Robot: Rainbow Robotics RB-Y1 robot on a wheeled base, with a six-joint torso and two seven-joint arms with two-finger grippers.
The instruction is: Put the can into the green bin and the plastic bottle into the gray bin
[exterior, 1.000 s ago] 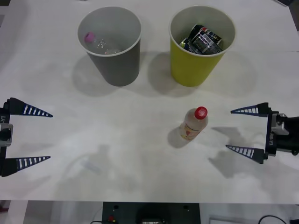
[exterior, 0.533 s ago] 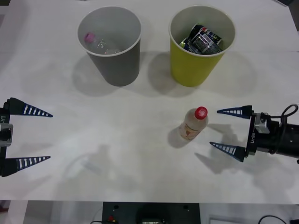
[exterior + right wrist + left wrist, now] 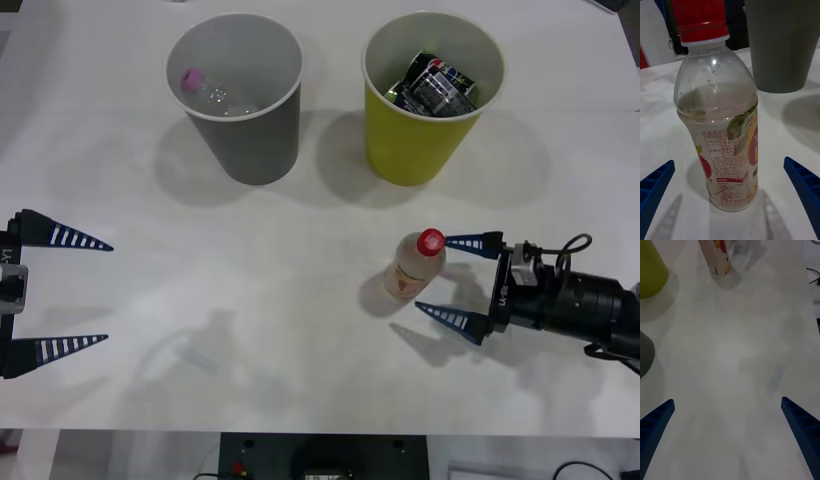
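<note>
1. Red-capped plastic bottle (image 3: 414,265) stands upright on the white table (image 3: 280,300), near the green bin (image 3: 430,95).
2. My right gripper (image 3: 459,281) is spread wide just beside it, not touching.
3. My left gripper (image 3: 70,292) waits open at the table's left edge.
</note>
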